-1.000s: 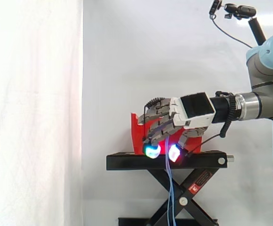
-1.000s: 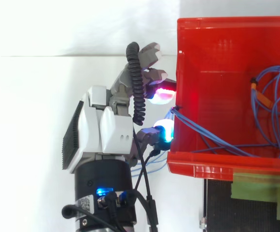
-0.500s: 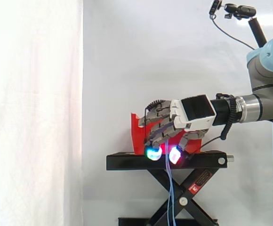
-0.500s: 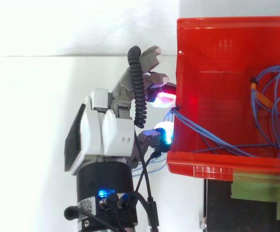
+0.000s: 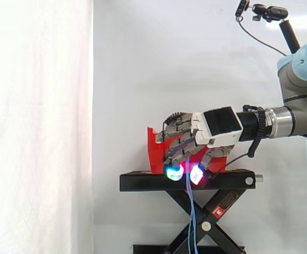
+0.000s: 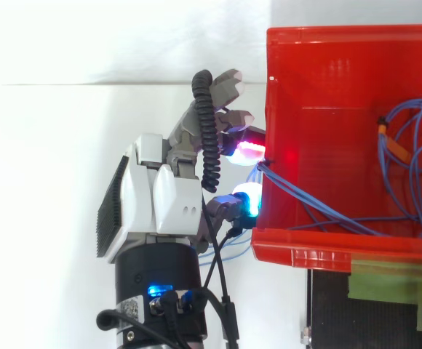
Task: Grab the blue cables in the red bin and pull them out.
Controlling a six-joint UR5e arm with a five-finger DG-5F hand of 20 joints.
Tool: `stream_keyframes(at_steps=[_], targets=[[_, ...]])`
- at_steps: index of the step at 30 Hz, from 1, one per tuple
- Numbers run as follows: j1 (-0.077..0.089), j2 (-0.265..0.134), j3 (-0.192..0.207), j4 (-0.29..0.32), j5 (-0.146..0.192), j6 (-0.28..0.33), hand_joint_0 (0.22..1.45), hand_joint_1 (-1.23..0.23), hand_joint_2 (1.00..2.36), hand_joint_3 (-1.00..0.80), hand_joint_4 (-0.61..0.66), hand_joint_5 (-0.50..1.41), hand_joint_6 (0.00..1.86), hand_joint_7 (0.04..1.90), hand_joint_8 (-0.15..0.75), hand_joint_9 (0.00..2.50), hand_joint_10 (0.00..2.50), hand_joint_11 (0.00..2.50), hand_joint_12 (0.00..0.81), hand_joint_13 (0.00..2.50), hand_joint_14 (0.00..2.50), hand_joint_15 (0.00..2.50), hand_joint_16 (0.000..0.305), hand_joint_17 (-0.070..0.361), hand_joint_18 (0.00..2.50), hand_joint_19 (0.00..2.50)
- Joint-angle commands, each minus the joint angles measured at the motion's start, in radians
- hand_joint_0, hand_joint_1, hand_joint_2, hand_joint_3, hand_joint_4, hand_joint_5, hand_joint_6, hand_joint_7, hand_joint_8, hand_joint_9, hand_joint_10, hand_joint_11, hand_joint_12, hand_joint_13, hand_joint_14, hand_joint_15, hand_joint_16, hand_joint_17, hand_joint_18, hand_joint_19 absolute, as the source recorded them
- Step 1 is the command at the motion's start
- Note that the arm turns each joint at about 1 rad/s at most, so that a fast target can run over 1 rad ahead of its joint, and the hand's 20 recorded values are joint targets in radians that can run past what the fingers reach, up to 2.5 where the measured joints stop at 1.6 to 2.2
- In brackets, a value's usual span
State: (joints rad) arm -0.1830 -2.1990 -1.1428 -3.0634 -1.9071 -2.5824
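Note:
The red bin (image 6: 327, 73) stands on a black stand (image 5: 143, 182). Blue cables (image 6: 415, 167) lie looped inside it, and a few strands run over its left wall. In the side view the blue cables (image 5: 190, 211) hang down below the stand top. My hand (image 6: 160, 203) is outside the bin, against that wall. Its fingers are curled, with a magenta-glowing pad (image 6: 246, 149) and a cyan-glowing pad (image 6: 246, 196) apart on either side of the strands where they leave the rim. In the side view my hand (image 5: 217, 127) reaches in from the right, its pads low in front of the bin.
An orange tag (image 6: 393, 145) sits on the cables inside the bin. Green tape (image 6: 393, 280) lies on the stand beside the bin's near wall. A white curtain hangs behind, and a scissor frame (image 5: 206, 222) holds up the stand.
The hand has sunk slightly and its two glowing pads have drawn a little closer together around the hanging strands. The bin and the cable loops have not shifted.

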Motion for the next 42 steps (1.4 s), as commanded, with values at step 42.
stream_keyframes(at_steps=[42], targets=[[0.002, -0.011, -0.002, 0.003, -0.001, 0.000, 0.89, -1.01, 1.00, -1.00, 0.12, 0.85, 0.52, 0.80, 0.265, 0.94, 0.02, 0.53, 0.347, 0.60, 0.01, 0.31, 0.050, 0.113, 0.57, 0.49]])
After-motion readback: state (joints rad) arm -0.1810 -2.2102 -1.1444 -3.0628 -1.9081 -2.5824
